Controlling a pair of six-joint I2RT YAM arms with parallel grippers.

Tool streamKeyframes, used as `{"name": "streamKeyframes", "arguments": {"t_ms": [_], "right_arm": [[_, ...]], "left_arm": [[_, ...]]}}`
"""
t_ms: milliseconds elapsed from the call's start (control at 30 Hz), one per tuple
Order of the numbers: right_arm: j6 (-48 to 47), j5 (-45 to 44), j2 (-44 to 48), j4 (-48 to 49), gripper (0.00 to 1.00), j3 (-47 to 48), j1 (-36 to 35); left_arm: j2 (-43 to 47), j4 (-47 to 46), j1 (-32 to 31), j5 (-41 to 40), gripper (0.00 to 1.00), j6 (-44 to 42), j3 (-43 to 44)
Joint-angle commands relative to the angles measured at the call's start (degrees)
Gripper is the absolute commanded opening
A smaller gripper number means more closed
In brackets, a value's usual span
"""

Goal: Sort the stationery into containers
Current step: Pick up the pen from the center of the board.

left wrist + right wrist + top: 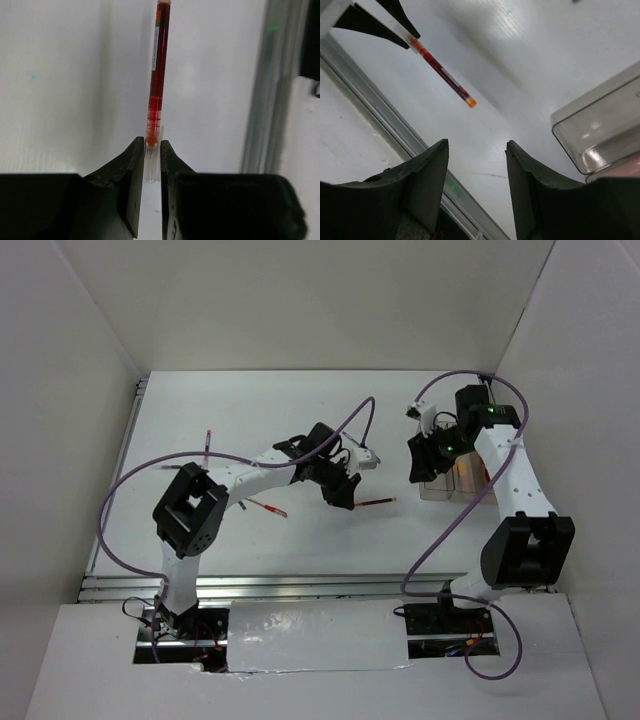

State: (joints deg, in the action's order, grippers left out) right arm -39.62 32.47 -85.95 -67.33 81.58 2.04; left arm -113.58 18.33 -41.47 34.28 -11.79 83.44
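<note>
Several loose pens lie on the table behind your left gripper, among them a red one just beside its forearm and a thin one well off past the elbow. The purple cable loops out on that same side, away from the fingers.

Left jaws are pinched narrow on the tip of the held pen, and its whole red barrel sticks out straight ahead of the fingers (whether it is clear of the table surface you cannot tell from these views).

Your right gripper stands wide and holds nothing. Seen from it, the held pen hangs ahead and to the left, well apart, with its orange end pointing back toward the right fingers. The bins sit just beside that gripper on its right, one rounded clear corner showing.

Between the held pen's free end and the bins there is bare white table. The aluminium rail runs along the table edge under and left of the right gripper, and the same rail shows to the right of the left one. The right-hand wall stands close behind the bins.
</note>
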Motion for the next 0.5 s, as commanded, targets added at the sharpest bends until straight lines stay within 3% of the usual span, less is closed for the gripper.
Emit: {"name": "streamKeyframes", "arguments": {"t_ms": [0, 167, 333, 467], "right_arm": [[-4.24, 4.8, 6.49, 0.88, 0.57, -2.12, -1.69], [-6.78, 2.43, 18.96, 9.4, 0.53, -10.1, -7.4], [-11.18, -2.84, 31.87, 17.84, 0.53, -18.38, -12.58], [-15.66, -7.5, 35.59, 17.5, 0.55, -21.64, -19.08]], "left_arm": [[3.28, 3.02, 0.34, 12.2, 0.0, 1.06, 3.22], [1.87, 4.88, 1.83, 21.08, 0.0, 10.28, 4.72], [3.01, -6.27, 4.29, 25.92, 0.0, 26.17, 0.94], [3.45, -7.87, 4.21, 26.1, 0.0, 30.32, 0.84]]}}
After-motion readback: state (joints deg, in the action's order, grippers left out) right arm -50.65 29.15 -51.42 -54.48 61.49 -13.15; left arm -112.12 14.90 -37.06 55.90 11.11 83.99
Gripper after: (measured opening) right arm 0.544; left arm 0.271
